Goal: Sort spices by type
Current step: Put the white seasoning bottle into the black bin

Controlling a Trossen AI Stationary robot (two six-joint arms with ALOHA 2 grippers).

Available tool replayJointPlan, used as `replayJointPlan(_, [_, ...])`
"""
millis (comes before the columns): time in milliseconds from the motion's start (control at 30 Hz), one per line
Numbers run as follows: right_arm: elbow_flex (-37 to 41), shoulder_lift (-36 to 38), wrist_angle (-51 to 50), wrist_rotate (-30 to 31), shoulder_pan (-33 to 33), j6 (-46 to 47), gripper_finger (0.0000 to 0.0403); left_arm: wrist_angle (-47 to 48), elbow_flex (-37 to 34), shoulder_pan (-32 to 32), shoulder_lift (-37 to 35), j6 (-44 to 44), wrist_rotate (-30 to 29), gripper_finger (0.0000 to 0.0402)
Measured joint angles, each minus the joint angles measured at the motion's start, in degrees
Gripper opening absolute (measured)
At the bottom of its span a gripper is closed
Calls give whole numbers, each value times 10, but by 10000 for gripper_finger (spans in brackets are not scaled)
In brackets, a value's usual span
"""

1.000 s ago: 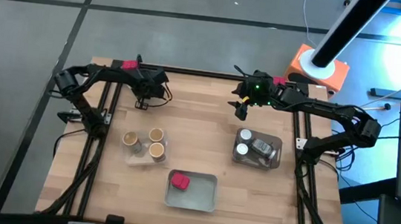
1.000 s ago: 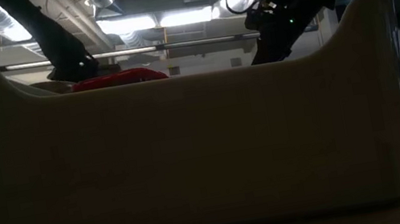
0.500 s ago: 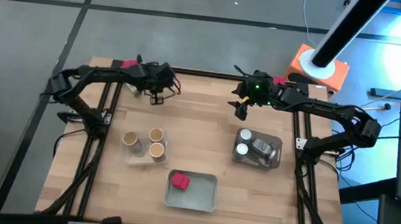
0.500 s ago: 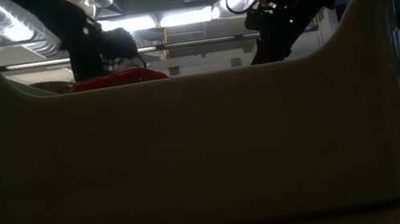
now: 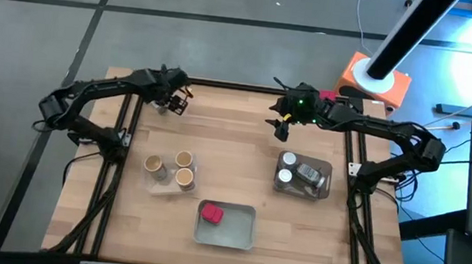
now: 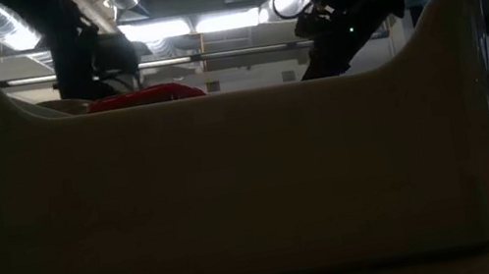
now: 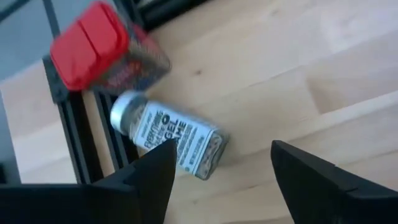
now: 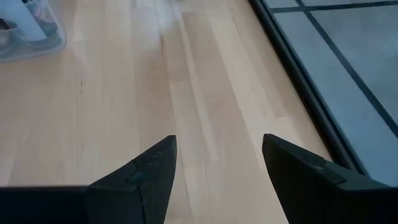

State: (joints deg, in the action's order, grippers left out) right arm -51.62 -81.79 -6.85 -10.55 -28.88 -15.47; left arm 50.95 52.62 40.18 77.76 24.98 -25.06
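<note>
Left tool (image 7: pixel 214 174) open above jar (image 7: pixel 168 135)

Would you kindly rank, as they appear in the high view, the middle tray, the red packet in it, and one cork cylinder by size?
1. Middle tray, clearly largest.
2. Red packet and cork cylinder look about alike; I won't rank them.

The overhead view is evenly lit, with blue-white glare at its right corner. Bright ceiling strip lights (image 6: pixel 206 24) leave the near pale tray wall (image 6: pixel 233 189) dim, backlit and soft.
</note>
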Motion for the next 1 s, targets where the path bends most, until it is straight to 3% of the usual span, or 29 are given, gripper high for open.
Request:
replayJointPlan(200, [0, -14, -6, -1, 0, 0, 239, -13, -49, 31, 1, 35, -15, 234])
replayJointPlan(567, [0, -14, -5, -1, 0, 0, 239, -130, -118, 67, 0, 13, 12, 225])
replayJointPlan(1000, [0, -14, -5, -1, 0, 0, 239, -195, -140, 35, -2, -24, 57, 225])
